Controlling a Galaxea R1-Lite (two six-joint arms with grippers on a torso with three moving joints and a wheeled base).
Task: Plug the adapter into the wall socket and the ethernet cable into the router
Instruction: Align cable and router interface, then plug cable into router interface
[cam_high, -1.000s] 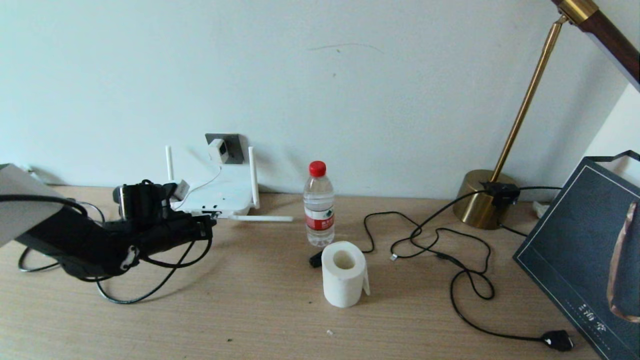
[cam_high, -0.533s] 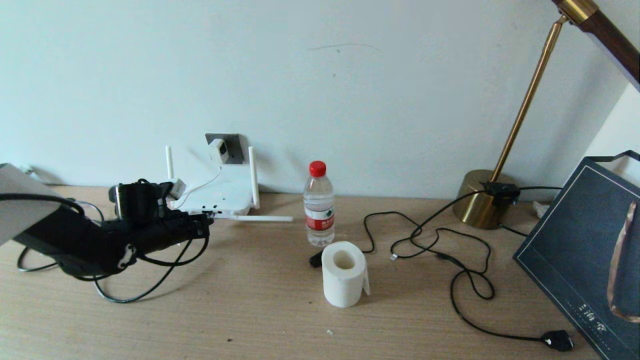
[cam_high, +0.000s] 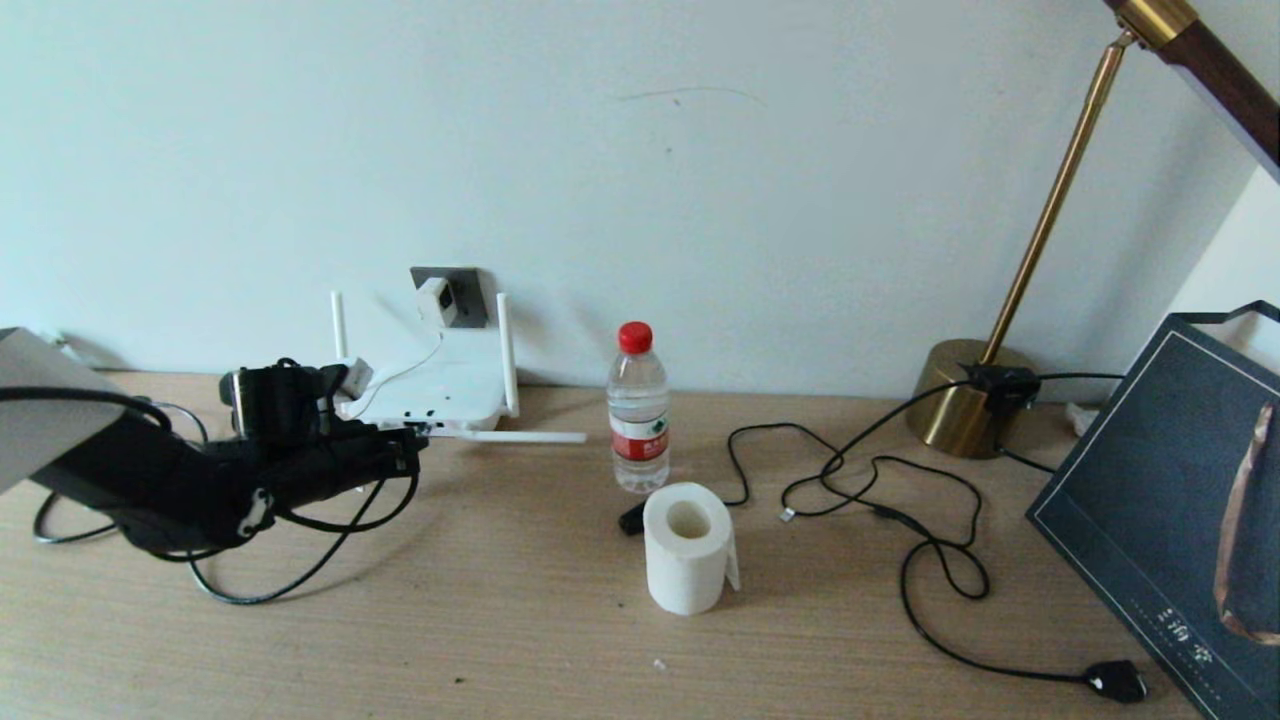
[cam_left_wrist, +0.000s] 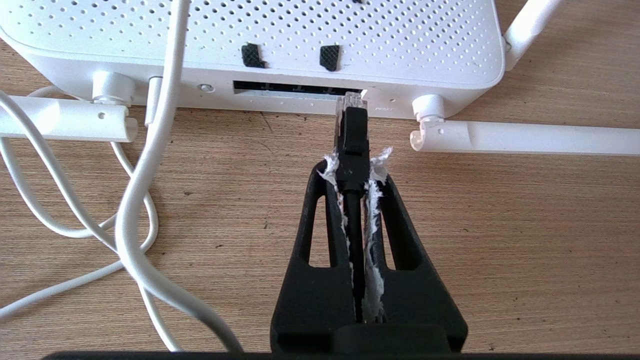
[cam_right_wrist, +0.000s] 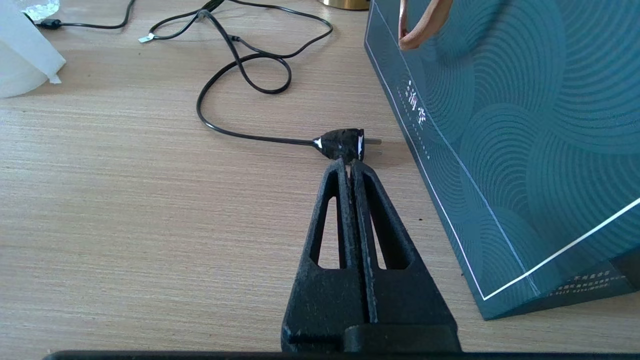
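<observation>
The left gripper (cam_left_wrist: 354, 167) clamps the black ethernet cable (cam_left_wrist: 353, 145) just behind its clear-tipped plug, and the plug tip sits at the mouth of the dark port slot on the front edge of the router (cam_left_wrist: 280, 45), at its right end; whether the plug is seated cannot be told. In the head view the left gripper (cam_high: 405, 452) sits at about 9 o'clock on the desk (cam_high: 520, 620), low over the wood in front of the router (cam_high: 440, 385), with the cable's slack looping beneath the arm. The white adapter (cam_high: 437, 300) sits in the grey wall socket (cam_high: 462, 292) behind the router, at roughly 11 o'clock, and its thin white cord (cam_left_wrist: 140, 200) curls over the router and down onto the desk beside the gripper. One folded antenna (cam_left_wrist: 525, 139) lies flat along the desk close to the plug's right side. Near centre stand a water bottle (cam_high: 638, 408) and a toilet roll (cam_high: 687, 547). The right gripper (cam_right_wrist: 351, 167) is pinched closed on nothing, hovering near the lamp's black plug (cam_right_wrist: 345, 144) at about 4 o'clock, beside a dark teal gift bag (cam_right_wrist: 515, 125) and apart from the brass lamp base (cam_high: 965, 398).
</observation>
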